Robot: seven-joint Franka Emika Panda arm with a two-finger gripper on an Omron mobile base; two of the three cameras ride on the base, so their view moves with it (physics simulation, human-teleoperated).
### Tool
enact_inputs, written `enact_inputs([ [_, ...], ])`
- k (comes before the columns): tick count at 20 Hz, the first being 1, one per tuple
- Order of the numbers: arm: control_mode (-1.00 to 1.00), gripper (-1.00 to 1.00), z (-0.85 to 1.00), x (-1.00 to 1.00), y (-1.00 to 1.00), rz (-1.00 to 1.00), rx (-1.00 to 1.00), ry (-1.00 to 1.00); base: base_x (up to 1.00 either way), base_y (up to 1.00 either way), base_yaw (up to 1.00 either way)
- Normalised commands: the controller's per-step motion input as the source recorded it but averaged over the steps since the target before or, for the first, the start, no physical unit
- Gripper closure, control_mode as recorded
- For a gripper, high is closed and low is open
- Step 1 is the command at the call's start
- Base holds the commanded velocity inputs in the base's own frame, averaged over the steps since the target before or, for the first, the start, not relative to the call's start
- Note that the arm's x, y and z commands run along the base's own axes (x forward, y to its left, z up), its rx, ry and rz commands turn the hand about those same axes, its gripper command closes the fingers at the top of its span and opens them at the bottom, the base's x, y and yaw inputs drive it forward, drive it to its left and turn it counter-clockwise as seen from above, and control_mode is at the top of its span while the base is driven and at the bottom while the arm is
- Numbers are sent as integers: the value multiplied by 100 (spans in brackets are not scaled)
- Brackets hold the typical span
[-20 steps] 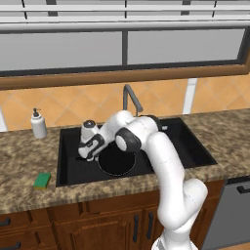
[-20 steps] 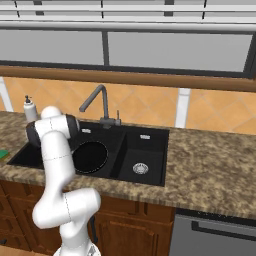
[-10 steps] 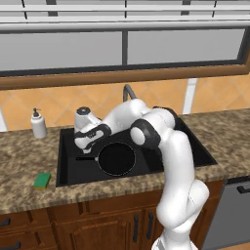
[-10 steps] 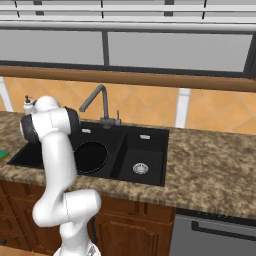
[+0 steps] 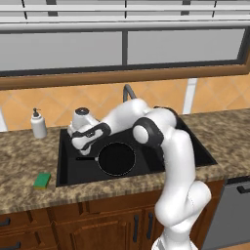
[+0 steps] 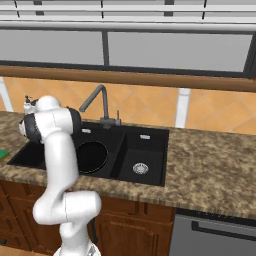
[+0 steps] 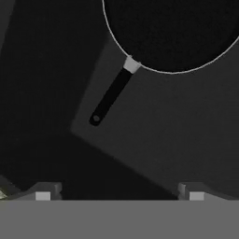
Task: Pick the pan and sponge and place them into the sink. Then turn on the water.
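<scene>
With the round black frying pan (image 5: 117, 158) already lying in the black double-basin sink (image 5: 66, 168) below the empty, wide-spread end effector (image 7: 119, 191), the small green rectangular sponge (image 5: 42, 180) waits on the tabletop beyond it, water unstarted.

Speckled brown granite counter (image 5: 29, 163) on wooden cabinets, carrying a black double-basin sink (image 5: 65, 146) set into it. Gripper (image 5: 80, 146) hangs above the large basin's left part; the pan (image 5: 117, 158) lies flat on the basin floor just right of it — handle pointing back toward it. Green sponge (image 5: 42, 180) rests on the counter's front edge, left of and nearer than the gripper. White soap dispenser (image 5: 38, 124) stands behind, further left.
</scene>
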Motion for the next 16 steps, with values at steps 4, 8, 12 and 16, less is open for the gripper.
enact_inputs([
  [4, -100, -100, 0, 0, 53, 65, 0, 2, 0, 0, 0],
  [8, -100, -100, 16, 0, 41, 78, 0, 0, 0, 0, 0],
  [12, -100, -100, 26, -6, 40, 70, -6, 0, 0, 0, 0],
  [16, -100, -100, 6, -40, 36, 45, -7, 0, 0, 0, 0],
])
